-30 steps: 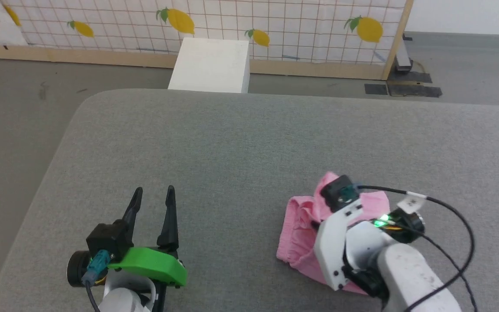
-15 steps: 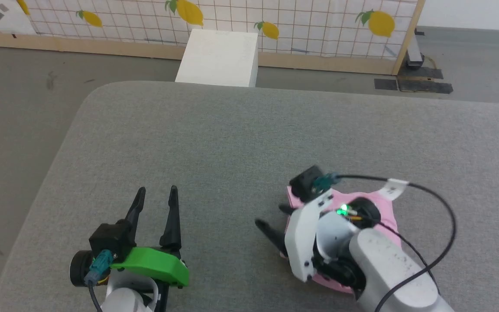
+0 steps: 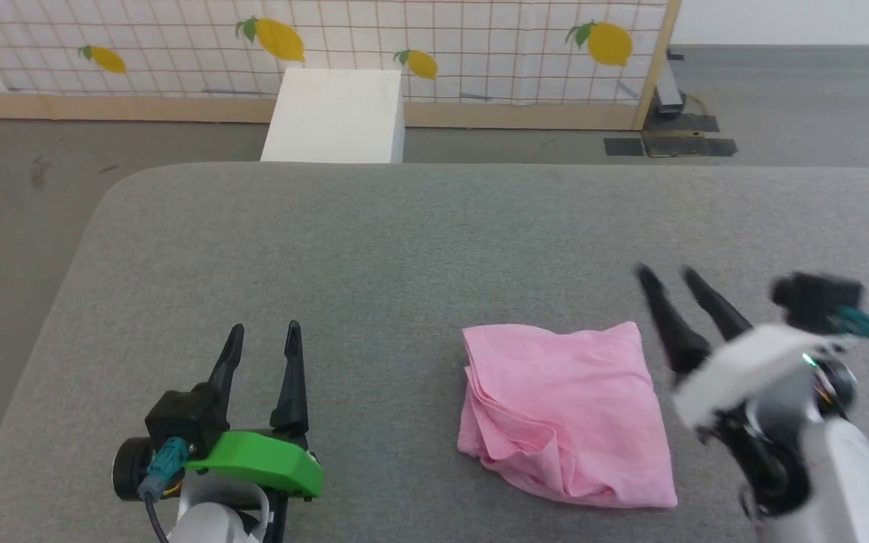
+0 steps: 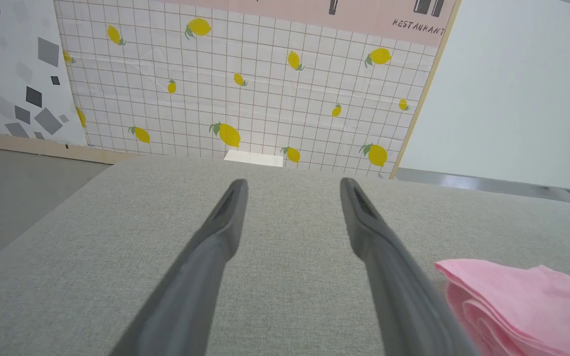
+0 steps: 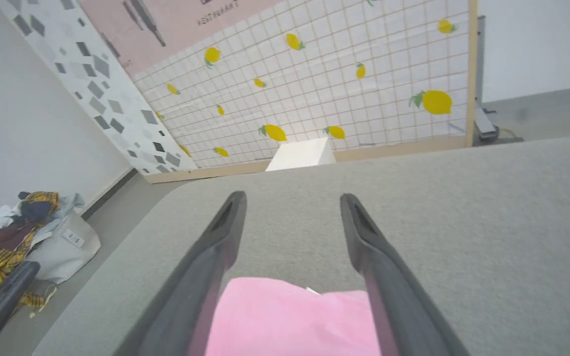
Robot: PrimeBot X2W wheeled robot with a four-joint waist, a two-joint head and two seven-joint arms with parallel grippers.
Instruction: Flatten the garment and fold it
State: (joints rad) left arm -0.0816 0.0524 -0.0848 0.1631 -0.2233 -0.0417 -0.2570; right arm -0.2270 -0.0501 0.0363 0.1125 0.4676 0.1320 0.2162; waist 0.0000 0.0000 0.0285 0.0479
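Note:
The pink garment [image 3: 566, 411] lies folded into a rough square on the grey padded table [image 3: 404, 241], right of centre. Its layered edges show at its left side, also in the left wrist view [image 4: 517, 306]. My right gripper [image 3: 664, 275] is open just right of the garment, lifted off it, fingers pointing up and left; the garment [image 5: 290, 321] lies below its fingers in the right wrist view, with a bit of white label at its far edge. My left gripper [image 3: 262, 332] stands open at the lower left, well apart from the garment, nothing between its fingers.
A white box [image 3: 336, 113] stands on the floor beyond the table's far edge, before a lemon-patterned screen [image 3: 404, 38]. A bag with a pile of clothes [image 5: 32, 232] sits on the floor off the table's left side. The table's left corner is rounded.
My right gripper has come off the garment and swung right, leaving the garment folded flat on the table. The head camera has shifted. The left gripper stays still.

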